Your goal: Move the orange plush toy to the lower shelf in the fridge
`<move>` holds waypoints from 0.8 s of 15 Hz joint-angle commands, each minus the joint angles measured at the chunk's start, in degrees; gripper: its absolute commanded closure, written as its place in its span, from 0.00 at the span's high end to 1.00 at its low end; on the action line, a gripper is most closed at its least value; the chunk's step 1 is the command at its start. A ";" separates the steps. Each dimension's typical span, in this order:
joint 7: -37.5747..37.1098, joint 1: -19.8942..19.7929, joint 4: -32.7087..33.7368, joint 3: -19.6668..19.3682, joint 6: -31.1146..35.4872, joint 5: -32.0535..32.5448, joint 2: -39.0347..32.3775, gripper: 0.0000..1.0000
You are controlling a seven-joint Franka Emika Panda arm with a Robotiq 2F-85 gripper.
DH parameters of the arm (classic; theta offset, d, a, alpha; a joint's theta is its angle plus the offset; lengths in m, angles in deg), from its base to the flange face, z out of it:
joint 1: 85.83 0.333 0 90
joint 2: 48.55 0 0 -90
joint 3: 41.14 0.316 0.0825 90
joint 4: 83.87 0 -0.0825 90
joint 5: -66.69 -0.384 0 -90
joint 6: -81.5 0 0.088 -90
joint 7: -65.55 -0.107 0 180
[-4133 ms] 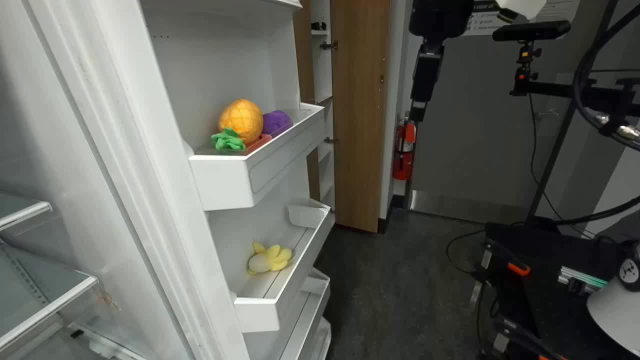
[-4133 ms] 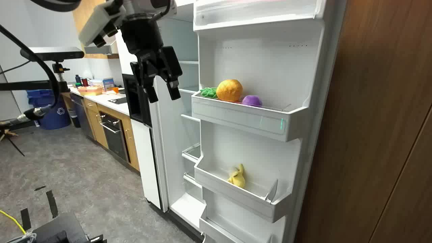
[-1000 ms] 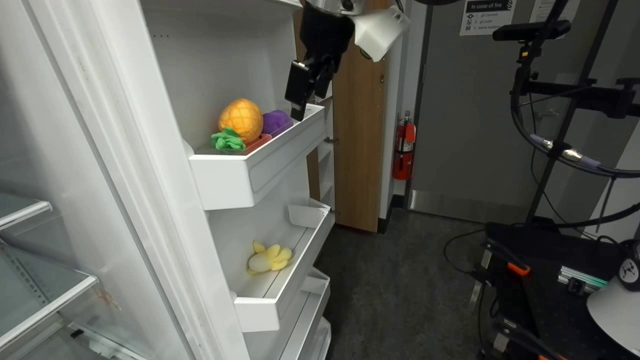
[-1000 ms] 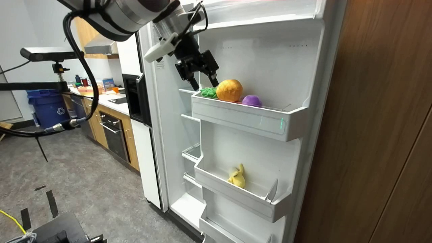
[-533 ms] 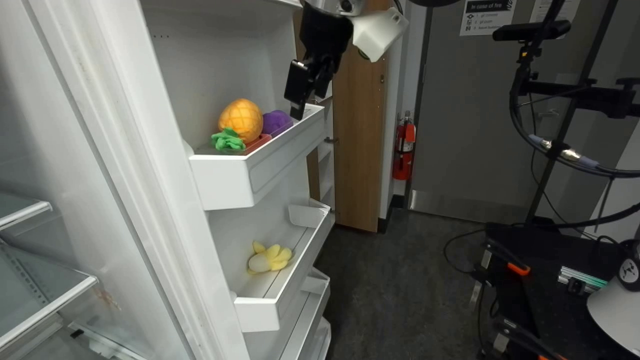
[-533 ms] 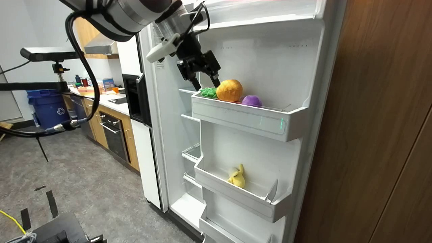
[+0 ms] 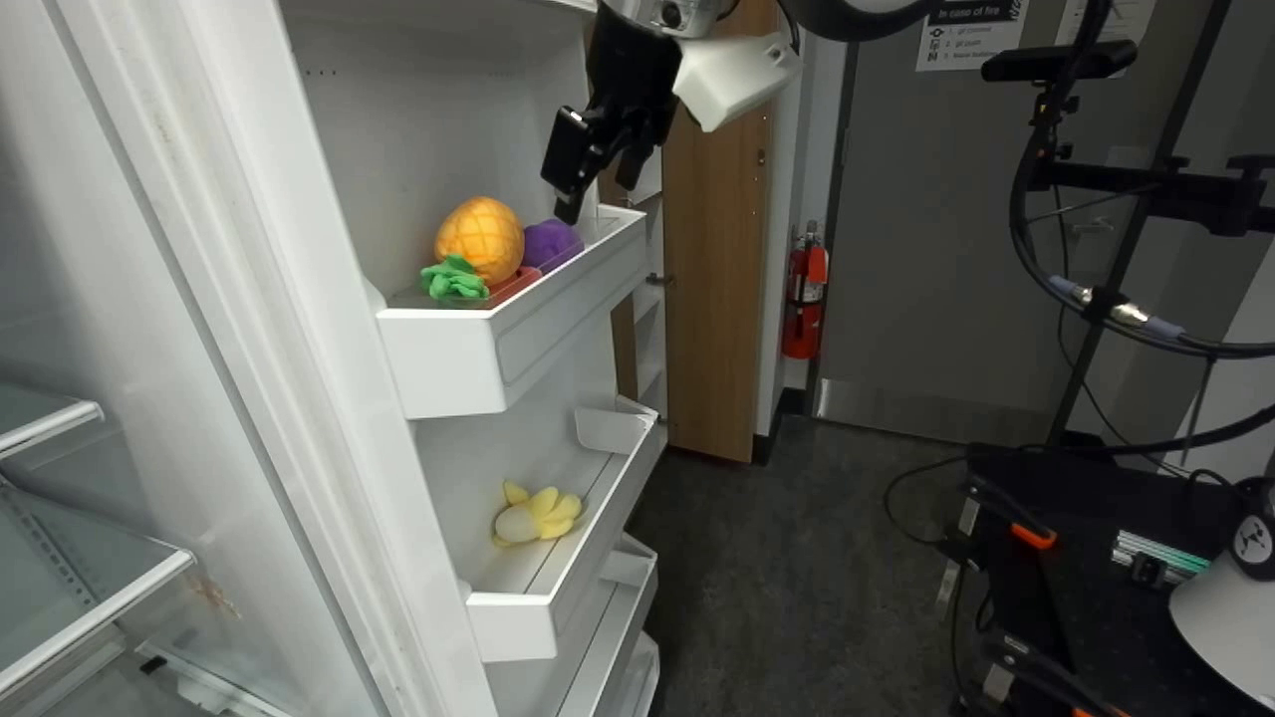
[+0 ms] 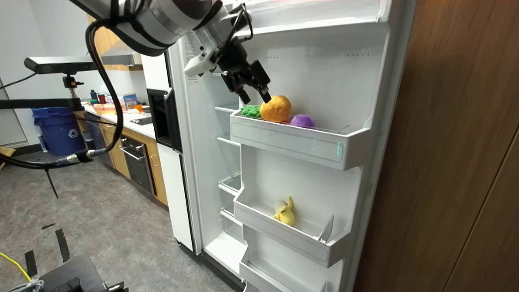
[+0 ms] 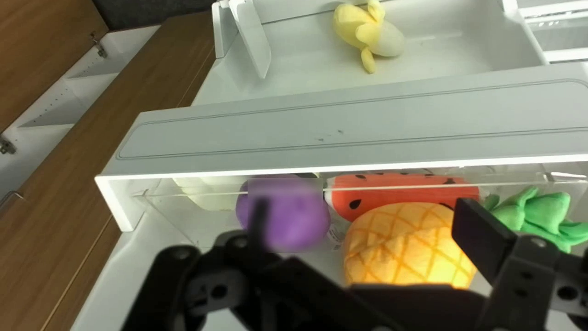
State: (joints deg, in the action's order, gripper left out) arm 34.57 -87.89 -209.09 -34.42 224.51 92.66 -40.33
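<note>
1. Hanging near the loaded door bin (image 8: 284,138) of the fridge (image 8: 316,77), my claw (image 8: 256,100) had its two fingers (image 9: 482,239) spread well apart, nothing gripped.
2. Orange plush toy (image 9: 409,243), green leafy part (image 9: 546,218) attached, sat in that door bin; in the wrist view it showed between my fingers, partly covered by claw parts.
3. In an exterior view, a gap showed between it and my claw (image 7: 598,199).
4. Purple plush (image 9: 298,216) lay just beside it; red plush with dark spots (image 9: 399,191) showed between orange toy and bin rim.
5. Lower shelf (image 8: 284,234), next door bin down, carried a pale yellow plush (image 9: 367,32).
6. Farther back stood a wooden cabinet door (image 7: 717,299) and a red fire extinguisher (image 7: 804,314).
</note>
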 commanded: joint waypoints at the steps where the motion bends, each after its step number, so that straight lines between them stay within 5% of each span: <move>1: -5.62 -0.61 0.93 0.60 3.89 5.63 -2.39 1.00; 12: -23.37 0.54 8.32 1.18 6.68 25.96 -10.74 1.00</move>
State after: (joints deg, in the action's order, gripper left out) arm 15.38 -87.52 -204.23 -33.49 230.59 114.35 -48.20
